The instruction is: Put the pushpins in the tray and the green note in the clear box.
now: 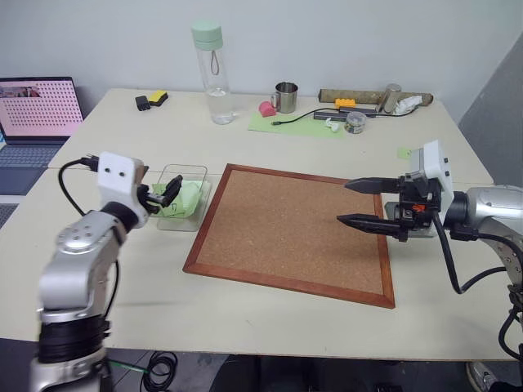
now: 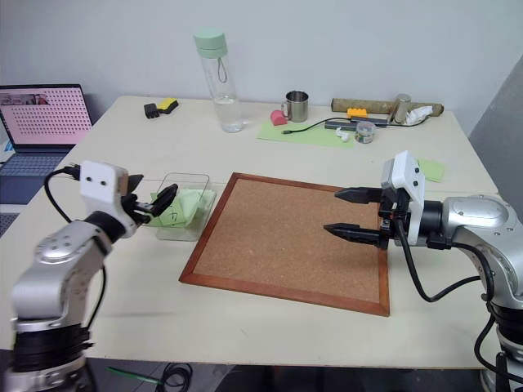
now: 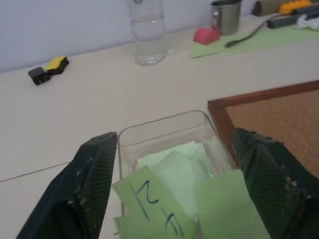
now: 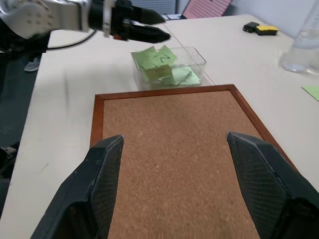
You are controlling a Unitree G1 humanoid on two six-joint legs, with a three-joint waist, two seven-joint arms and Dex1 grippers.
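The clear box (image 1: 185, 170) stands left of the corkboard and holds several pale green notes. The green note (image 3: 149, 204) with dark handwritten strokes leans at the box's near end, free between the fingers of my left gripper (image 3: 174, 135). That left gripper (image 1: 163, 198) is open at the box's near left side and holds nothing. My right gripper (image 1: 343, 202) is open and empty, hovering over the corkboard's right edge and pointing left. The pushpins and the tray are hidden or out of view.
A large wood-framed corkboard (image 1: 286, 229) fills the table's middle. At the back stand a tall clear bottle (image 1: 214, 73), a metal mug (image 1: 286, 96), a green mat (image 1: 294, 122) with small items and a black-and-yellow charger (image 1: 151, 100). A laptop (image 1: 37, 110) sits far left.
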